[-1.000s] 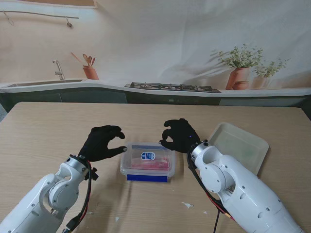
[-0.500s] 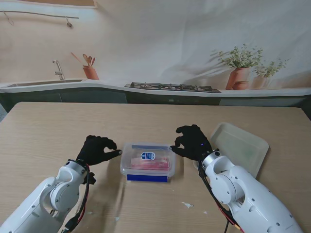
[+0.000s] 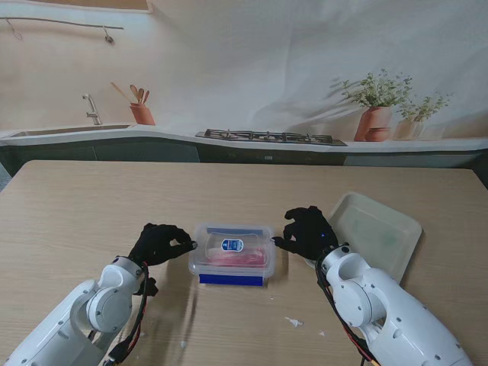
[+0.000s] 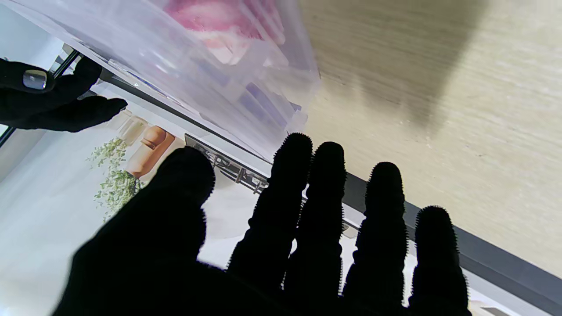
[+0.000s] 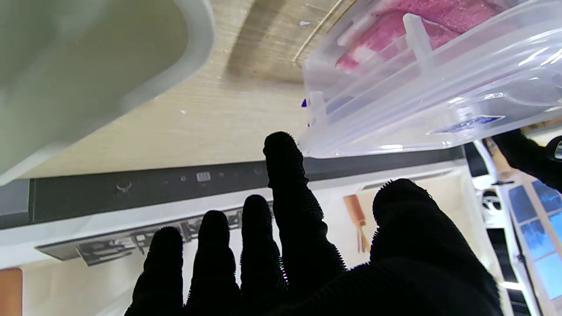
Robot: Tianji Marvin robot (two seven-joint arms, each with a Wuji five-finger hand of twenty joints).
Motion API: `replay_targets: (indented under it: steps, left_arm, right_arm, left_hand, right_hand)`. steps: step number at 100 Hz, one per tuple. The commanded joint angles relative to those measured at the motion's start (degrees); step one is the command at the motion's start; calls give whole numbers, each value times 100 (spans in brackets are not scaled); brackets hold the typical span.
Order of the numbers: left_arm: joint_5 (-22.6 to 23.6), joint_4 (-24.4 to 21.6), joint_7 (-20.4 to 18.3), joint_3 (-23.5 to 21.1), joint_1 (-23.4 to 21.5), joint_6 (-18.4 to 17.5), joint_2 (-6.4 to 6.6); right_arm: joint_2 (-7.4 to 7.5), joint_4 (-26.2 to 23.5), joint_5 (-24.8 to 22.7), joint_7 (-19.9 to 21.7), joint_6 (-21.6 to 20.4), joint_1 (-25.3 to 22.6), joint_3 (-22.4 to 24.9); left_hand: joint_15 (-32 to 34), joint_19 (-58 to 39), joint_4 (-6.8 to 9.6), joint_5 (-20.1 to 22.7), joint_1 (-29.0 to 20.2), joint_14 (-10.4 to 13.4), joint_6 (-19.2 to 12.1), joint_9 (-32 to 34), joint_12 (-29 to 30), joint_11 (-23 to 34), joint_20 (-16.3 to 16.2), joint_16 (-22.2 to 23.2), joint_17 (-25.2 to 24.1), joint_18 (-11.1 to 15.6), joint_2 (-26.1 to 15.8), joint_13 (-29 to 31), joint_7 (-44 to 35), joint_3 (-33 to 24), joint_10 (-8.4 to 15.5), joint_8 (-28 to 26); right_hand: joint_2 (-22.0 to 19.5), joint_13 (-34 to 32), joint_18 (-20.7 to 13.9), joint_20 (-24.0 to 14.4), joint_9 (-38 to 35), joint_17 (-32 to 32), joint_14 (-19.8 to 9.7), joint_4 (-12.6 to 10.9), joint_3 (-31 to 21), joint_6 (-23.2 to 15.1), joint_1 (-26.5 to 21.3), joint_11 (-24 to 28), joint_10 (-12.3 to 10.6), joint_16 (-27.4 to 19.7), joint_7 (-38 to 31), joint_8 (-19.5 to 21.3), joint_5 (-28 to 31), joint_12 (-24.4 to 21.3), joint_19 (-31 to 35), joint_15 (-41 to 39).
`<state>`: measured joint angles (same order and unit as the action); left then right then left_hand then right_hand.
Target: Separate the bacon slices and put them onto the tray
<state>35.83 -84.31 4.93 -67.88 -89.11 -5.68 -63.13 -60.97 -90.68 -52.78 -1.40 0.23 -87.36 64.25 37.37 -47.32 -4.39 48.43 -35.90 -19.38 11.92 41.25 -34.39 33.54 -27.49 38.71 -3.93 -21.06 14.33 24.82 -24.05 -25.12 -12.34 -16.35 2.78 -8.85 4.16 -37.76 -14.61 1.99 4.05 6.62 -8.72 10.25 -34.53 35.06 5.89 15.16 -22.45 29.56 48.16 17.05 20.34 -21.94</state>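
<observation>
Stand view. You see a clear lidded container [image 3: 231,254] of bacon [image 3: 229,259] at the middle of the wooden surface [image 3: 91,198], its lid bearing a blue label [image 3: 232,245]. Your left robot hand [image 3: 158,244] sits at the container's left end and your right robot hand [image 3: 306,231] at its right end, each with fingers curled and spread, fingertips at or just beside the container's ends; whether they touch cannot be told. The pale tray [image 3: 377,230] lies to the right, near the right robot hand.

Left wrist view. The left robot hand [image 4: 281,245] holds nothing; its fingers [image 4: 287,184] are apart, just beside the container [image 4: 210,74].

Right wrist view. The right robot hand [image 5: 316,254] is likewise unloaded; its index fingertip [image 5: 281,147] reaches the container's [image 5: 421,83] corner. Pink bacon [image 5: 421,22] shows through the wall. The tray's [image 5: 109,61] rim is nearby.
</observation>
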Motion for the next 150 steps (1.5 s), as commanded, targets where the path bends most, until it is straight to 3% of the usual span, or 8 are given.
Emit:
replay_targets:
  steps: [1,4,12,94,150]
  left_arm:
    - [-89,27,-141,66,32,80,-50]
    - [-100,38,-141,88,45,94,-52]
    - [-107,74,-148,149,85,133,-54]
    - [-435,103,-258,287,110,228,-82]
    - [-787,54,-339,301,113,126,-111]
  right_arm:
    - [-37,51,65,76,39,-39,-44]
    - [-40,57,95,78,39,-37,-51]
    - [-38,69,155,127,29,-27,-68]
    - [-126,274,1032,317,272,232,-424]
    - [-232,205,1820,326,408,259,-414]
  left_hand:
    - [-77,48,113,142,-115,-79,31,-104,59,-59,75,-22,-133,-47,-192,-68,105,67,-48,75]
    - [-75,57,112,144,-113,-72,23,-109,65,-60,76,-19,-132,-44,-193,-68,116,73,-41,82]
    - [-71,69,113,134,-117,-54,18,-126,76,-58,73,-15,-128,-43,-183,-64,135,80,-23,97]
    - [-96,173,123,-69,-179,-3,-44,-374,240,-155,32,-12,-166,-21,-100,-137,177,-35,32,169]
    - [-149,434,131,-189,-212,10,-97,-541,379,-244,64,-14,-179,-36,-45,-175,168,-93,89,166]
  right_hand:
    - [-408,149,-93,-64,-13,137,-70,-279,179,158,50,-47,-83,-26,58,-74,122,41,-205,57]
    - [-605,142,-87,-75,-83,149,-60,-363,856,183,-279,-118,-63,-29,42,-85,119,49,-206,64]
    - [-688,143,-87,-74,-104,169,-67,-364,992,210,-251,-132,-59,-32,50,-91,103,43,-215,71]
    - [-743,127,-123,-74,-254,243,-95,-360,1016,366,-191,-171,-41,-65,32,-94,251,15,-244,134]
    - [-555,141,-127,-79,-174,208,-113,-377,955,305,-508,-132,-65,-53,-29,-50,263,41,-234,118]
